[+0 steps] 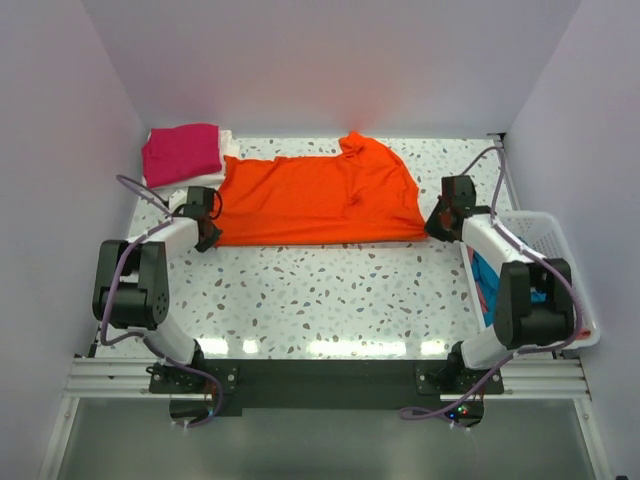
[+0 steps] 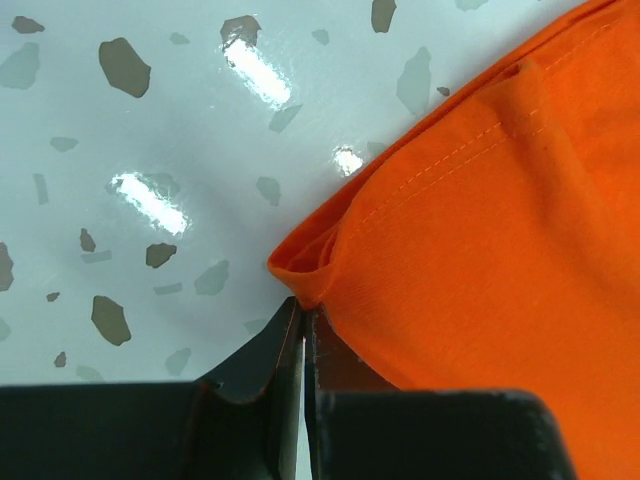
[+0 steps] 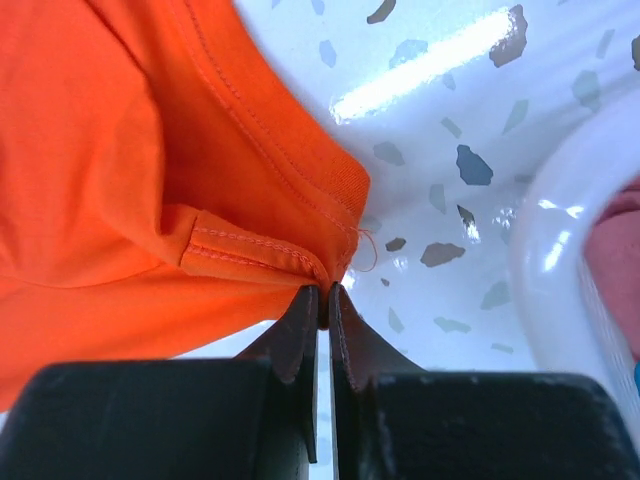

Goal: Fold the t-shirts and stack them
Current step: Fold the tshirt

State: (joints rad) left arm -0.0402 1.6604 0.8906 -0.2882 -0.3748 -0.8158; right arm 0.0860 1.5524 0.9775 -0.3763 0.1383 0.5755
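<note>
A bright orange t-shirt (image 1: 320, 200) lies spread across the back half of the table. My left gripper (image 1: 208, 238) is shut on its near left corner (image 2: 305, 275), the cloth pinched between the fingertips. My right gripper (image 1: 432, 226) is shut on its near right corner (image 3: 320, 270), at a stitched hem. A folded magenta-pink t-shirt (image 1: 181, 152) lies on a white one (image 1: 229, 145) at the back left. Teal-blue (image 1: 487, 275) and salmon-pink (image 3: 612, 270) shirts lie in the basket.
A white plastic slatted basket (image 1: 560, 250) stands at the right edge of the table, close to my right arm; its rim (image 3: 560, 250) shows in the right wrist view. The speckled tabletop (image 1: 330, 290) stretches in front of the orange shirt. Grey walls enclose the table.
</note>
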